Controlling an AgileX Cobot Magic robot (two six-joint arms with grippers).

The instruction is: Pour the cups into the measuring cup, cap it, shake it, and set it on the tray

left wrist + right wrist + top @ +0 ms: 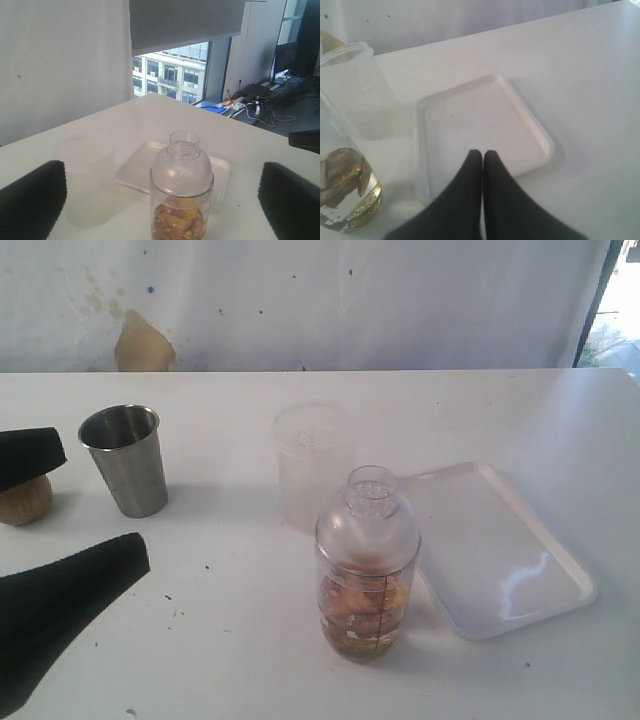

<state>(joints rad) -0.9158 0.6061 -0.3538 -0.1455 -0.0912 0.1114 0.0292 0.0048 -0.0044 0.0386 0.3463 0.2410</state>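
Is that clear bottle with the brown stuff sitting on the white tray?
Off it. The measuring cup stands upright on the table beside the tray; the right wrist view shows its base outside the rim.

Half masked behind the upper finger of the left end effector and clipped by the frame edge: the wooden cup. Between that end effector's fingers, in its wrist view: the measuring cup, cut off at the base and screening part of the tray beyond. Beside the right end effector: only a lower sliver of the same cup, and the frosted cup cropped on one side. Under its pressed-together fingers: the tray's near rim, covered. Printed scale too small to read; brownish lumps inside not identifiable.
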